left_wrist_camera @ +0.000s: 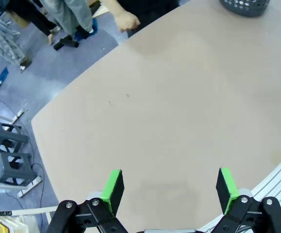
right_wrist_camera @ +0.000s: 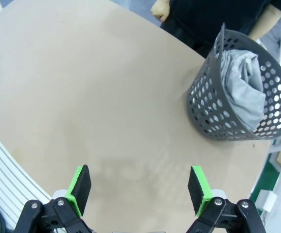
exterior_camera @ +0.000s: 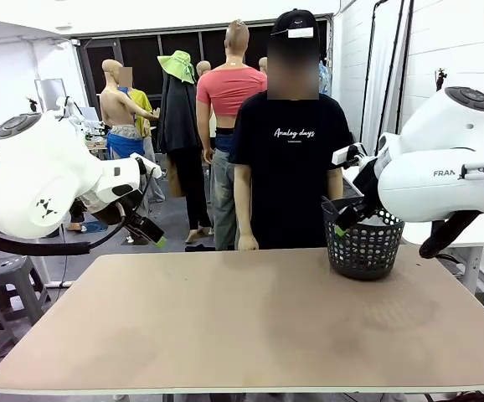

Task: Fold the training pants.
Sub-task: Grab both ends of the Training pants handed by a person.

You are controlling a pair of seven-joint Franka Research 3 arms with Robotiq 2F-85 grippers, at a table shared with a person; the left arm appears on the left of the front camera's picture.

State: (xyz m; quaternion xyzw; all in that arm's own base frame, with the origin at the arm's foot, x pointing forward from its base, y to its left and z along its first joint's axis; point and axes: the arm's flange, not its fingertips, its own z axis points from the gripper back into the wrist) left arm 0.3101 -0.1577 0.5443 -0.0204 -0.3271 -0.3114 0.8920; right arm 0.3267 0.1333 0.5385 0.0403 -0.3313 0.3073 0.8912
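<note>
ok so the fold hasn't started yet. The light grey soft jersey training pants (right_wrist_camera: 242, 82) are bunched up inside the black perforated plastic basket (right_wrist_camera: 213, 116), which sits on the far right part of the tan flat surface (exterior_camera: 242, 327), right in front of the person in the black t-shirt (exterior_camera: 290, 151). Nothing is spread out on the surface itself

Left pincer (left_wrist_camera: 169, 183) hangs above the left side, green pads wide apart with nothing between them. Right pincer (right_wrist_camera: 139, 187) is the same, spread open and holding nothing, up above the surface with the basket just ahead of it

What I'd worry about from here, my guesses:
- the basket looks light, so if the right pincer digs in and pulls up, the basket could come along or tip over, since the fabric is wedged against its wall
- pinching a random wad in the middle would bring the pants out as a lump, and then there's no waistband or leg end to lay flat
- a finger could catch on the rim or in one of the holes on the way in
- the person's hand (right_wrist_camera: 159, 7) is close to the far edge, so a wide swing over there isn't great

I can't see the waistband or drawstring, so there's no telling which end is on top
</note>
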